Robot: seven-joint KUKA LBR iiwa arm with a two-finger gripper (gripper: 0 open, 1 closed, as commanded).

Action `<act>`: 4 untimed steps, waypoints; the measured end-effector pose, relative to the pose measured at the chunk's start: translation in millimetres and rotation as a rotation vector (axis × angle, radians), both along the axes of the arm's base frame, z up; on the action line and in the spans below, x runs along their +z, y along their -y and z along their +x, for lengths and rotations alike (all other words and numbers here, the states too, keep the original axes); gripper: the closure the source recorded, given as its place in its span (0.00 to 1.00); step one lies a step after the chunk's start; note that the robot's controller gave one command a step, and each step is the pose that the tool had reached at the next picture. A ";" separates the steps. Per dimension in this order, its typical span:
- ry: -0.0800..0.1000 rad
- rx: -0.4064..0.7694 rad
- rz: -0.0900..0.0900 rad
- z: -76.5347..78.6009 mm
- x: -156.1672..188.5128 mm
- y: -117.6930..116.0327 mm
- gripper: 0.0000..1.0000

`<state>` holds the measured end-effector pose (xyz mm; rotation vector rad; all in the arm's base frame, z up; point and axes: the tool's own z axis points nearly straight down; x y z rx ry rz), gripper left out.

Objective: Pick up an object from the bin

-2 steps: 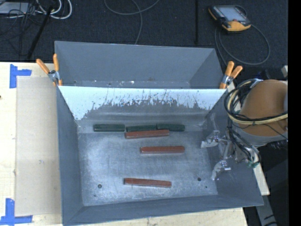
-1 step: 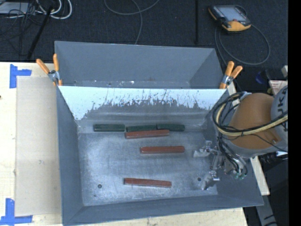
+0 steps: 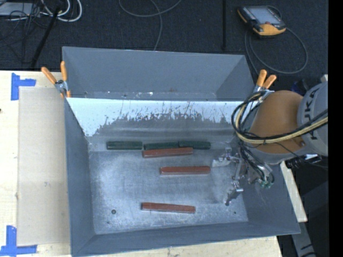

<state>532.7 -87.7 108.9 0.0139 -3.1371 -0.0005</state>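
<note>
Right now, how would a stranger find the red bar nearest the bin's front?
In the grey bin, look along the floor's front edge, left of the gripper. The lone red-brown bar lies there; the two other red bars sit farther back, near the green bars.

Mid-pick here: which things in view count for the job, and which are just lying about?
For the job:
grey metal bin
hand, over the bin's right end
back reddish-brown flat bar
middle reddish-brown flat bar
front reddish-brown flat bar
row of dark green flat bars along the back

Lying about:
yellow handheld device on the dark floor beyond the bin
loose cables there too
</note>
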 end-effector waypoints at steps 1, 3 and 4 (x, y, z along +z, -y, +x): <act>0.007 0.102 0.000 4.4 -3.5 -16.8 0.00; 0.031 0.210 -0.008 96.3 -25.7 -67.4 1.00; 0.007 0.156 0.000 81.5 112.2 -59.4 1.00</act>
